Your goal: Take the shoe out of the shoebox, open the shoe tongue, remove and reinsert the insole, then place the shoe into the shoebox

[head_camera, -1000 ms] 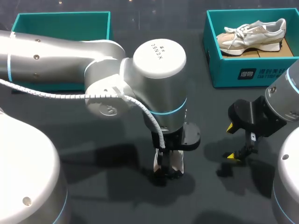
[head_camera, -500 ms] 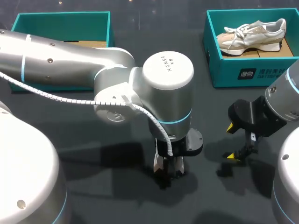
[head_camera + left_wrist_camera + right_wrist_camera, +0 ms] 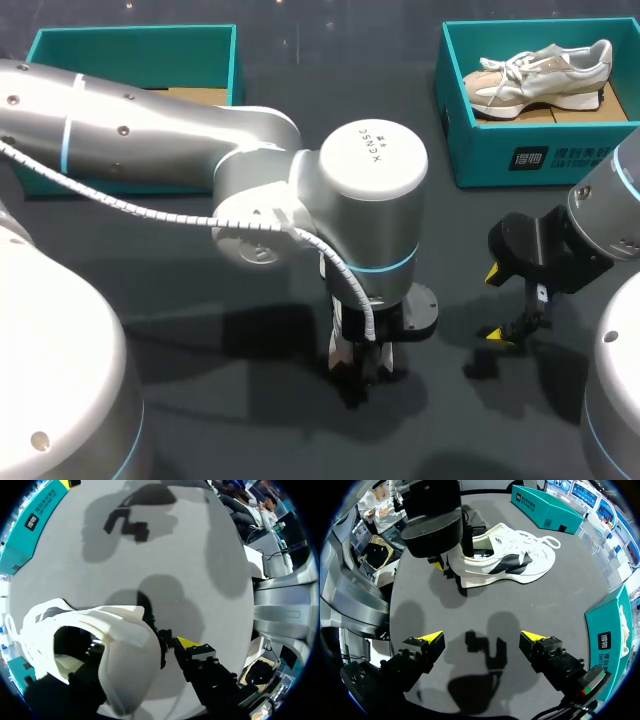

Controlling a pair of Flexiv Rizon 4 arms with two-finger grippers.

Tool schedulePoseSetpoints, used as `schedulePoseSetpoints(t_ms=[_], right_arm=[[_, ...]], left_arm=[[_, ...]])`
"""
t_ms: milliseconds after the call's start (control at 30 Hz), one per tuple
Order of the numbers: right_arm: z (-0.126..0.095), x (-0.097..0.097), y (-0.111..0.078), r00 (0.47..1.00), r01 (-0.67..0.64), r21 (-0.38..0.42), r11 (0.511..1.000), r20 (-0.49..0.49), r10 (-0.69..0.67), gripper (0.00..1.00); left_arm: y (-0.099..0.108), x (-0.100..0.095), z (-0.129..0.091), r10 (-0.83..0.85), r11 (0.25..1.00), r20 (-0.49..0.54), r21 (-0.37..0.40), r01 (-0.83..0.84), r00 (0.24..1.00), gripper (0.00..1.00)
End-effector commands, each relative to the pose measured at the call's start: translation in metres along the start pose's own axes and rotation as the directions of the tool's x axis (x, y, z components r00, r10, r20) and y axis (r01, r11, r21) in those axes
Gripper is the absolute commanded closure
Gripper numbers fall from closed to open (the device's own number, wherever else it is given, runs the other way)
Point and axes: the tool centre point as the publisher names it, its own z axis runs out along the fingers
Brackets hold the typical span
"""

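Left gripper (image 3: 361,362) clamps the shoe (image 3: 506,555) by its heel; right gripper (image 3: 482,646) is open and empty. The shoe is probably light and soft, so grip the stiffer heel.

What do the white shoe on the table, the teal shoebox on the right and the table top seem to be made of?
The white shoe: soft textile or mesh with smooth dark panels, perhaps synthetic leather; woven laces. The teal shoebox: cardboard, matt teal outside; bare brown floor shows inside. The table: dark, smooth, faintly glossy sheet; exact material not clear.
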Motion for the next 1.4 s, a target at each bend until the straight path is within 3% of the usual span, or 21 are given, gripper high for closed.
schedulePoseSetpoints(t_ms=[33, 367, 433, 500, 567, 967, 1267, 1400], right_arm=[[0.000, 0.002, -0.001, 1.000, 0.000, 0.001, 1.000, 0.004, 0.000, 0.00], [0.000, 0.002, -0.001, 1.000, 0.000, 0.001, 1.000, 0.004, 0.000, 0.00], [0.000, 0.002, -0.001, 1.000, 0.000, 0.001, 1.000, 0.004, 0.000, 0.00], [0.000, 0.002, -0.001, 1.000, 0.000, 0.001, 1.000, 0.004, 0.000, 0.00], [0.000, 0.002, -0.001, 1.000, 0.000, 0.001, 1.000, 0.004, 0.000, 0.00], [0.000, 0.002, -0.001, 1.000, 0.000, 0.001, 1.000, 0.004, 0.000, 0.00], [0.000, 0.002, -0.001, 1.000, 0.000, 0.001, 1.000, 0.004, 0.000, 0.00], [0.000, 0.002, -0.001, 1.000, 0.000, 0.001, 1.000, 0.004, 0.000, 0.00]], left_arm=[[-0.002, 0.000, 0.001, 0.001, 1.000, -0.003, -0.008, -0.001, 1.000, 0.47], [0.001, 0.000, 0.003, 0.008, 0.999, -0.029, -0.032, -0.009, 1.000, 0.48], [0.001, -0.001, 0.003, 0.008, 0.999, -0.036, -0.036, -0.009, 0.999, 0.52], [0.002, -0.001, 0.004, 0.007, 0.999, -0.043, -0.040, -0.009, 0.999, 0.65], [0.002, -0.002, 0.003, 0.007, 0.999, -0.046, -0.041, -0.009, 0.999, 1.00], [0.005, 0.003, -0.016, 0.051, 0.998, -0.053, -0.021, -0.052, 0.997, 1.00], [0.015, -0.003, -0.064, 0.120, 0.992, -0.032, 0.039, -0.119, 0.992, 1.00], [0.029, -0.016, -0.092, 0.131, 0.990, -0.029, 0.047, -0.130, 0.991, 1.00]])
